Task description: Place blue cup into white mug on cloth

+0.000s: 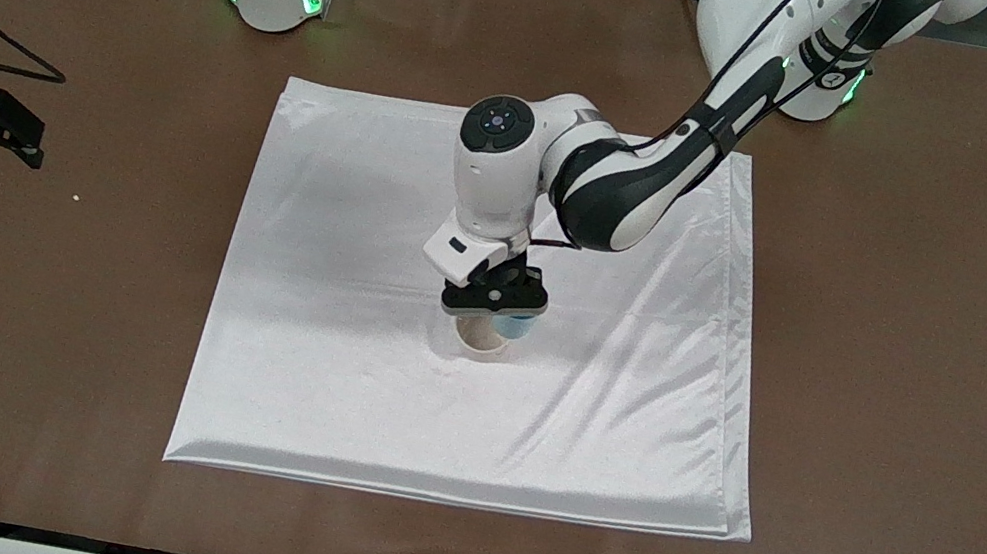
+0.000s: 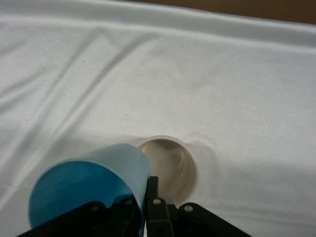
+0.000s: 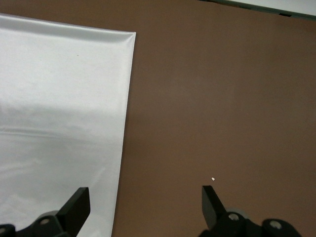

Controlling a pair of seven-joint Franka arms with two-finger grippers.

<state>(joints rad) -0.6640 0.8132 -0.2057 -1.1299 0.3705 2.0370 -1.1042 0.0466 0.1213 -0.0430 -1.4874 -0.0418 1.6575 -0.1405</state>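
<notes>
The blue cup (image 2: 91, 182) was up in the air, pinched by its rim in the left gripper (image 1: 497, 303), whose fingers were clamped tight on the cup's wall. In the front view it showed just below centre of the frame, peeking out under the gripper. Right beneath sat the white mug (image 2: 170, 165), upright on the cloth (image 1: 329, 289), mouth open and empty! In the left wrist view, lower left of the frame, the cup hung tilted and just beside the mug's rim, not yet inside. So the pick looked done; the lining-up, lowering and release were left. The brown table (image 1: 920, 393) framed the cloth on all sides. At the left edge of the front view the right gripper (image 3: 145, 207) waited over bare table by the cloth's edge, fingers spread wide, holding nothing.
</notes>
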